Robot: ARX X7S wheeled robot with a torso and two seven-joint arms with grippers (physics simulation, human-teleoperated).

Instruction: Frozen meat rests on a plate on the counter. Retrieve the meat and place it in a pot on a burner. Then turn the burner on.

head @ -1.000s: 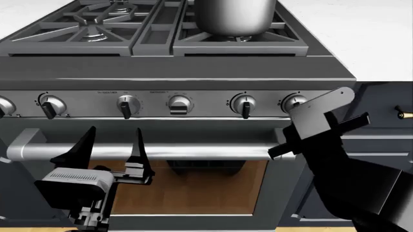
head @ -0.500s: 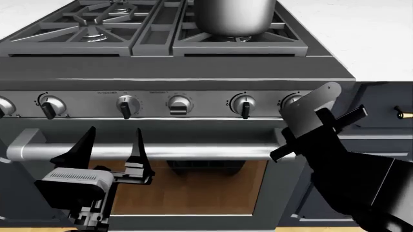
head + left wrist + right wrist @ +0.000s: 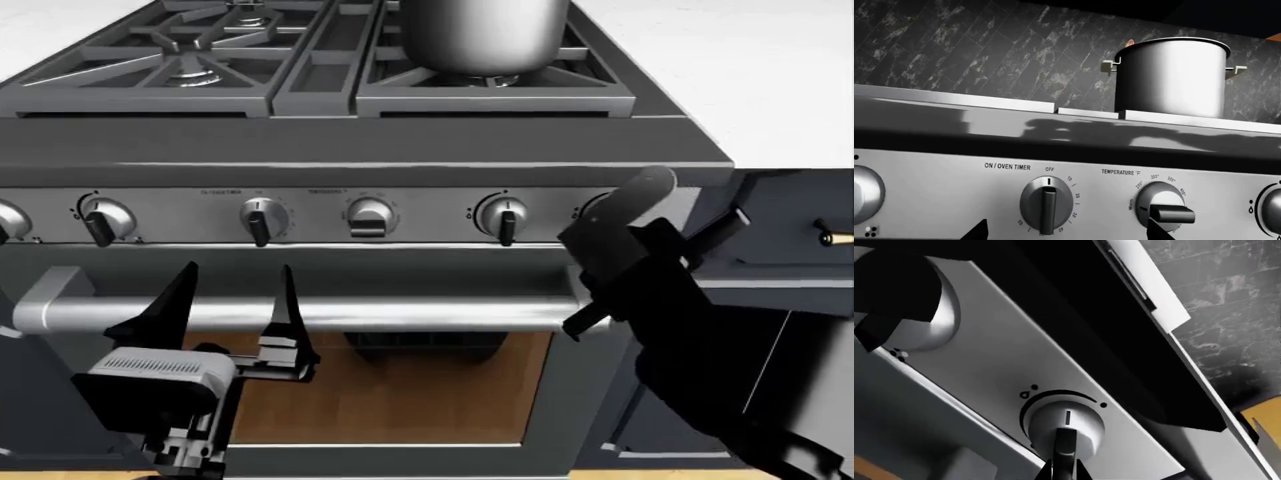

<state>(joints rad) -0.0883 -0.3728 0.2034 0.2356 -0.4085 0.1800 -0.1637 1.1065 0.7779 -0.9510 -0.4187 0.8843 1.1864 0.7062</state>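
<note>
Along the stove's front panel (image 3: 400, 180), the right gripper (image 3: 614, 215) reaches the far-right knob (image 3: 1062, 421), jaw state unclear; the left gripper (image 3: 234, 300) hangs spread below.

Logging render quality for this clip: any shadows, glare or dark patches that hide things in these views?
Left wrist view: a dark arm-shaped shadow lies across the stove's front edge; the pot's left side is in dark shade. Right wrist view: a large black area covers the overhang, but the knob reads clearly. Head view: sharp; the right claw hides the far-right knob.
</note>
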